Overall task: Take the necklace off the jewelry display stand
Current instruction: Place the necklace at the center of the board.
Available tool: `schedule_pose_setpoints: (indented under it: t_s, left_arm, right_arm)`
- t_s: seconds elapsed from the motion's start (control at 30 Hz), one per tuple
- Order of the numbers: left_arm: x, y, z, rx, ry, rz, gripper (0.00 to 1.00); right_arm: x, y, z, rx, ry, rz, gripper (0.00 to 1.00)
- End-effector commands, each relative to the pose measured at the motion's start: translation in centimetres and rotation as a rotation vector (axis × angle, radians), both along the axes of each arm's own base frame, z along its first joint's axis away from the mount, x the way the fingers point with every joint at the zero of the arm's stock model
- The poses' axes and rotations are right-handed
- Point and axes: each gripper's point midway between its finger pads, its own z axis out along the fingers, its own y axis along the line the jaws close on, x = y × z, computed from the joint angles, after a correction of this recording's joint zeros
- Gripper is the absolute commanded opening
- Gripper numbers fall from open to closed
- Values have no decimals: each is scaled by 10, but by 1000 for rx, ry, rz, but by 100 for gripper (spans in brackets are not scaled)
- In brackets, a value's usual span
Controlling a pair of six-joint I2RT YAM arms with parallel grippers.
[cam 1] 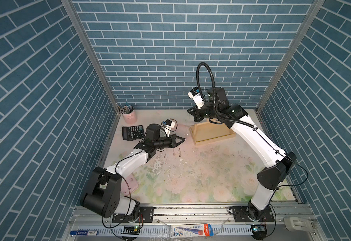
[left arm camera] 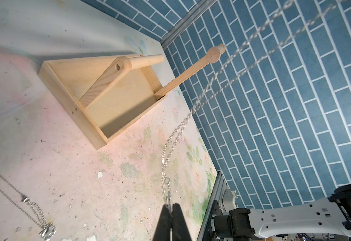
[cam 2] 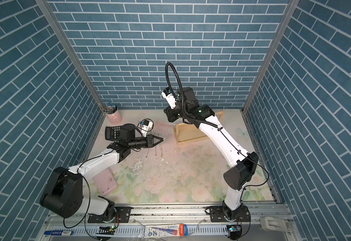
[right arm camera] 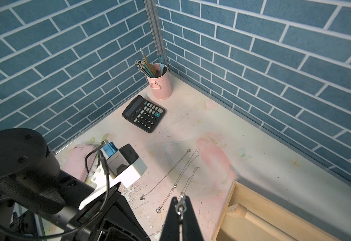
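A thin silver necklace hangs stretched in the air between my two grippers, apart from the stand. My left gripper is shut on one end of the chain. My right gripper is shut on the clasp end. The jewelry display stand, pale wood with a tray base and two posts, stands at the back right of the table. In both top views the left gripper is low and just left of the stand, and the right gripper is raised above its left end.
Three other thin necklaces lie on the table below the left gripper and show in the right wrist view too. A black calculator and a pink pencil cup sit at the back left. A pink case lies front left.
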Motion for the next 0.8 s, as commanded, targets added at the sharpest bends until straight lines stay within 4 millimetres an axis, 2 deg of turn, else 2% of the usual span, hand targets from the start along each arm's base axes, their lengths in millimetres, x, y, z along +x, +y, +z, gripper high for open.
schedule_pose_setpoints:
  t_s: [0.0,0.33,0.57,0.77]
  left_arm:
    - [-8,17,-18,46,75,9,0]
    - [-17,51,-33,124,177,26,0]
    - [-17,80,-58,170,270,67,0]
    - [-23,105,-79,225,354,85,0]
  right_arm:
    - [-1,17,2,73,25,23,0]
    - [11,51,-28,145,121,62,0]
    - [20,82,-66,157,194,93,0]
    - [25,111,-90,163,229,130,0]
